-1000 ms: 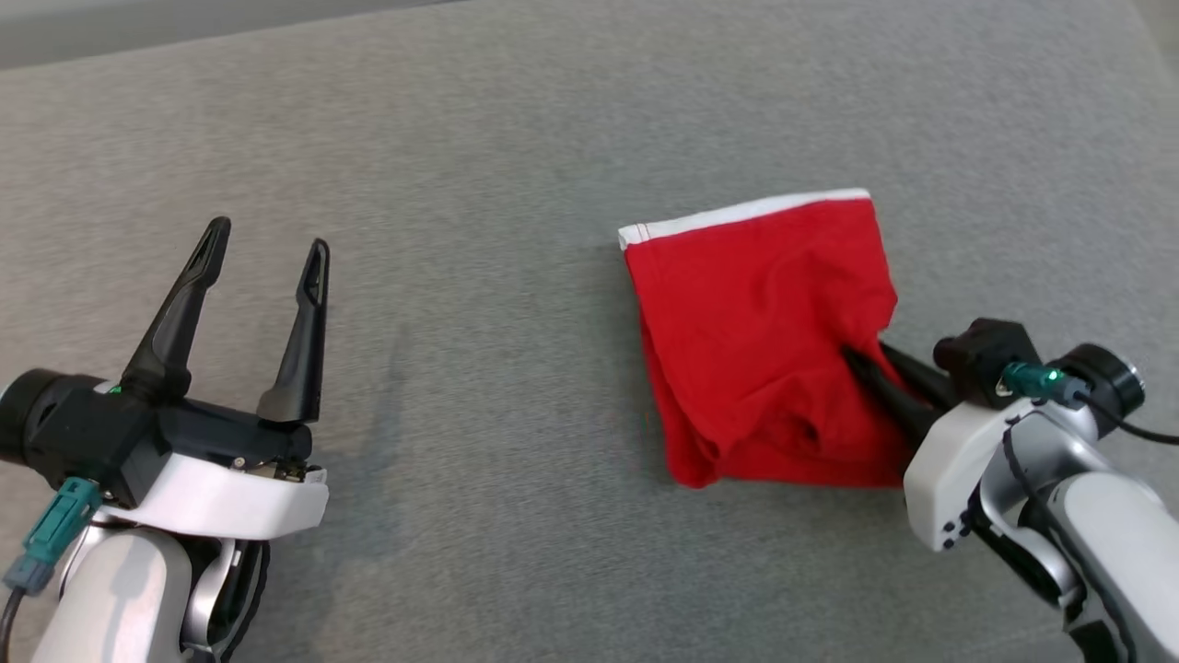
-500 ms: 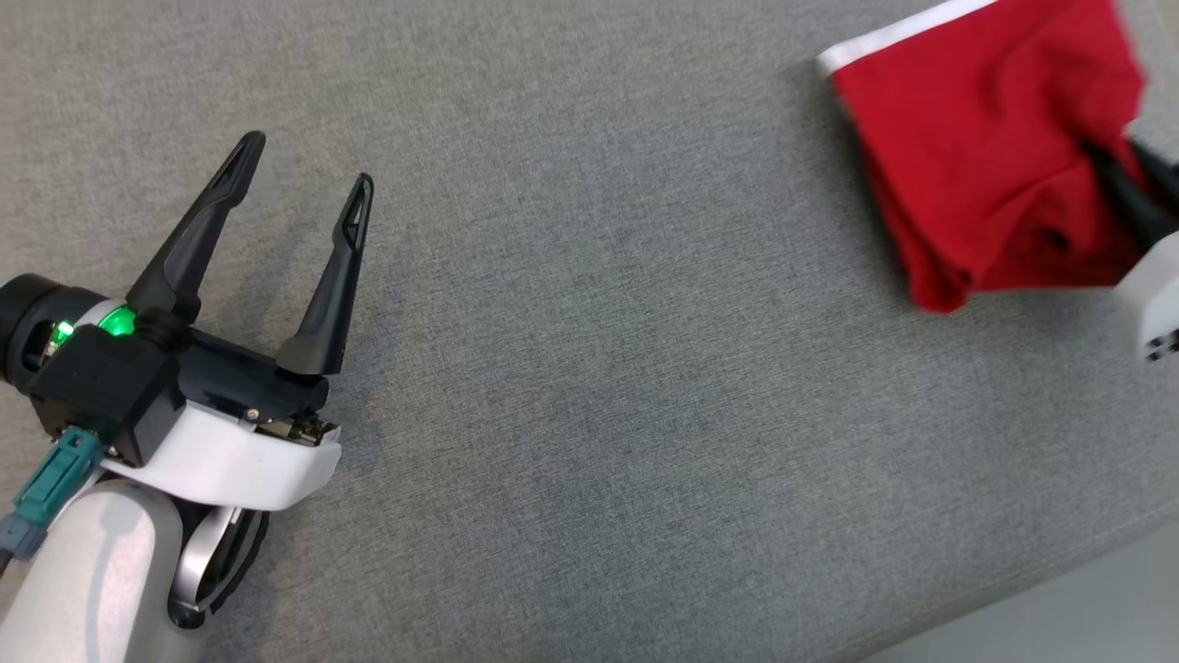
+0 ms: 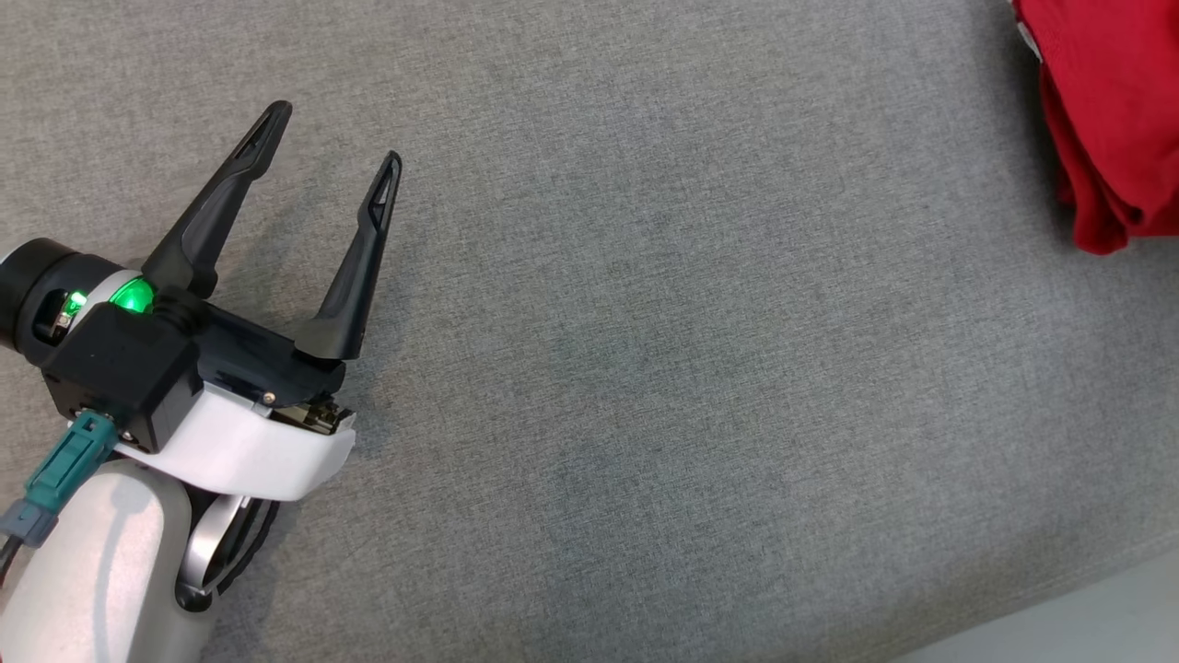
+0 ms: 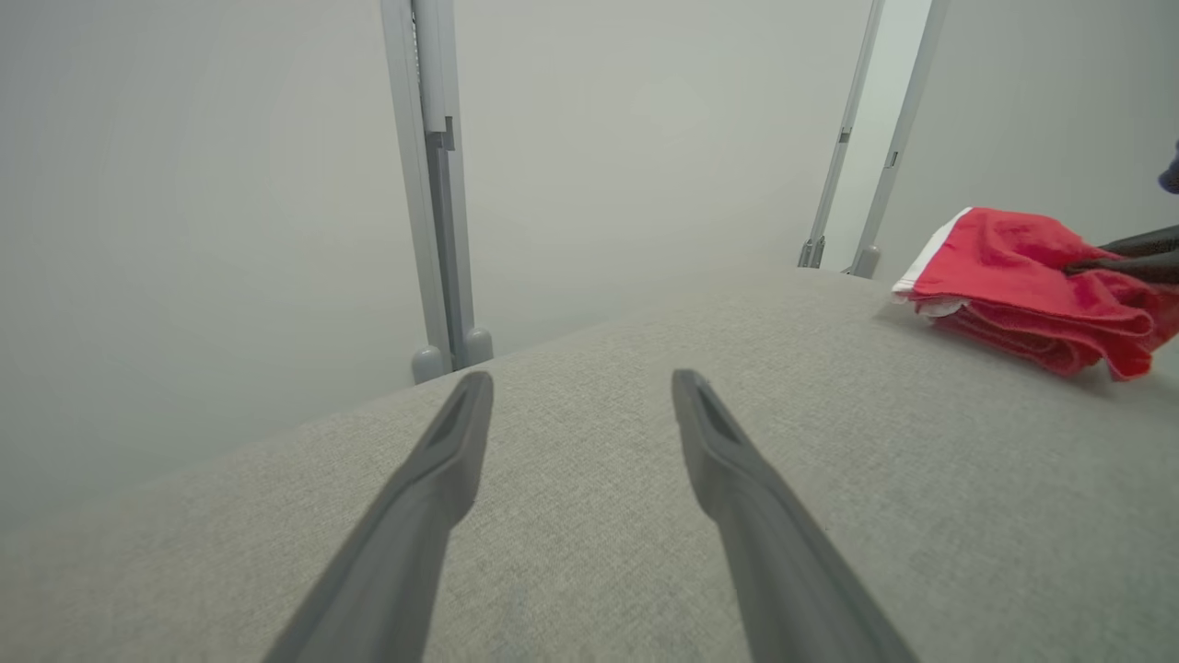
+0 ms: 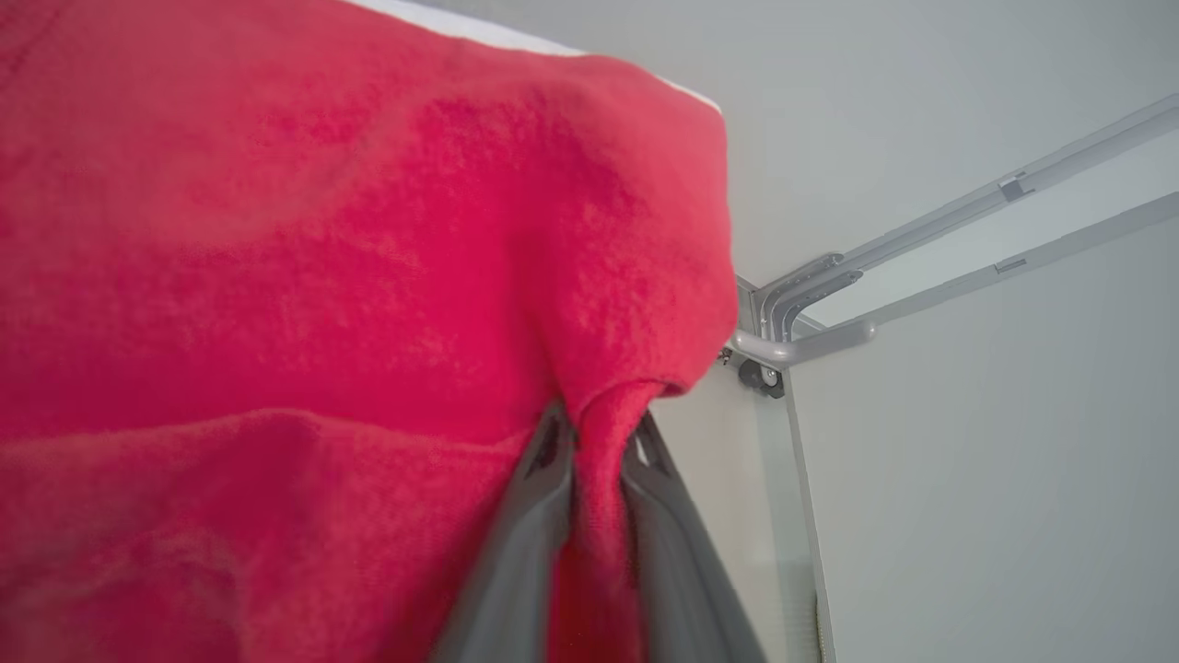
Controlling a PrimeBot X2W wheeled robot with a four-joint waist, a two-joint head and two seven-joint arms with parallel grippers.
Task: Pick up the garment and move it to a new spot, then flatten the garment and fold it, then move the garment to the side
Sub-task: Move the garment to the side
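Red garment (image 3: pixel 1114 120) lay well right of my left hand (image 3: pixel 333 132), which gaped wide and empty; my right hand (image 5: pixel 599 422) pinched one thin fold. I judged that small bite could slip and spill the folds.

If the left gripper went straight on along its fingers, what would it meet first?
Left gripper: likely nothing on the table, though its height is unclear; the red garment sits far to its right.

Head camera down onto grey surface (image 3: pixel 645 368); left wrist low along it; right wrist tight against shared garment (image 5: pixel 322 230).
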